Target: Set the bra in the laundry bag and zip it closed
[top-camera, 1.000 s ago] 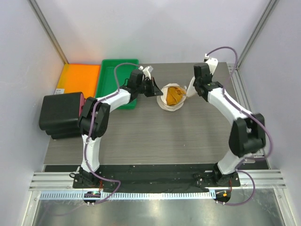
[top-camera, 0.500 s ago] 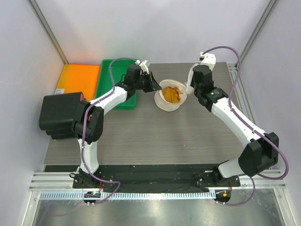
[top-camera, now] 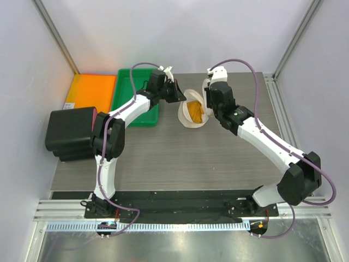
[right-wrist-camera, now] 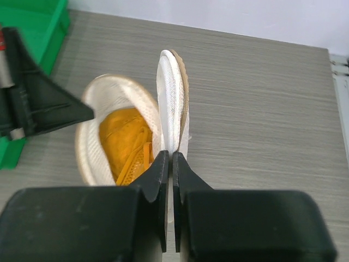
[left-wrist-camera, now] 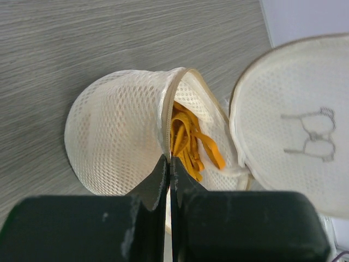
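With the bra (left-wrist-camera: 188, 139) inside the bag (left-wrist-camera: 117, 128) near the table's (top-camera: 163, 153) far edge, your left gripper (left-wrist-camera: 168, 164) pinched its rim and your right gripper (right-wrist-camera: 168, 158) pinched the upright lid (right-wrist-camera: 173, 103); next, I judged, you needed to fold the lid down and find the zip.

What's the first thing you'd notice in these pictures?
The bright orange bra tucked inside the white mesh laundry bag, at the middle back of the table. The left fingers pinch the bag's rim there, and the right fingers pinch its round lid, held up on edge. A green tray sits just left.
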Motion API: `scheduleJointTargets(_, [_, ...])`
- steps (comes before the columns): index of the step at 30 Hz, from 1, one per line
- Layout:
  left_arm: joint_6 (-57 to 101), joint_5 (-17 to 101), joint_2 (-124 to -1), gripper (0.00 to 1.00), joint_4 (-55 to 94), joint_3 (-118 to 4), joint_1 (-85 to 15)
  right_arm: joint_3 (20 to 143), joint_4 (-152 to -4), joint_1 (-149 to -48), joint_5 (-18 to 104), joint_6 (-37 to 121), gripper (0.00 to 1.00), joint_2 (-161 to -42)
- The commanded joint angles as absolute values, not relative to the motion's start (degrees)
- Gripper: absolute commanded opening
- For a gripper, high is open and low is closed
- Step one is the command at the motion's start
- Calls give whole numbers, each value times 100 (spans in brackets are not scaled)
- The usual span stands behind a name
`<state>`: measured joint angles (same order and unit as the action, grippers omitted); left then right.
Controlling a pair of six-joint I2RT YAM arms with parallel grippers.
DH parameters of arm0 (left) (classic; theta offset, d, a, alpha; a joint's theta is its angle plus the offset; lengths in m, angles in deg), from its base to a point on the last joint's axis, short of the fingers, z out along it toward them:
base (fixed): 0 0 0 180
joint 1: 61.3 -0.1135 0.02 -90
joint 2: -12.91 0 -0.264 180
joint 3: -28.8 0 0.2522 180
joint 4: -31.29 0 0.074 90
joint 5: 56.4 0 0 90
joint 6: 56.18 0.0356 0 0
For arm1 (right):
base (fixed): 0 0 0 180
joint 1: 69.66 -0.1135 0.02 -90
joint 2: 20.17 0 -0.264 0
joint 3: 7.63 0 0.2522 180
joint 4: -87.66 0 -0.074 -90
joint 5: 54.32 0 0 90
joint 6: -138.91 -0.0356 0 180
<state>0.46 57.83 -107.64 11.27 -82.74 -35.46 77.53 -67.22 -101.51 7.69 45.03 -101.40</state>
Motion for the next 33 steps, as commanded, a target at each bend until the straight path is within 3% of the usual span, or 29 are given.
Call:
scheduleJointTargets(1, [174, 5663, -10907, 0, 945, -8577, -3617, 8056, -7023, -10516, 1124, 5146, 12, -10436])
scheduleJointTargets(3, [200, 5619, -10934, 0, 918, -8534, -3626, 8513, -6822, -10683, 1115, 5181, 17, -10884])
scheduleJointTargets(5, [209, 5584, -10952, 0, 866, -8525, -3643, 9055, -6480, -10719, 1430, 4989, 38, -11383])
scheduleJointTargets(9, [236, 5566, -10960, 0, 848, -8446, -3705, 9385, -6284, -10701, 2416, 4497, 59, -11615])
scheduleJointTargets(15, [280, 5628, -11048, 0, 769, -8454, -3792, 8410, -6486, -9501, 2872, 2978, 77, -10738])
scheduleJointTargets(22, [306, 5681, -11075, 0, 760, -8498, -3819, 7180, -7424, -7522, 5498, 1754, 84, -11173])
scheduleJointTargets(33, [368, 5733, -11128, 0, 734, -8551, -3819, 7293, -9552, -7142, 7249, 1017, 85, -12792])
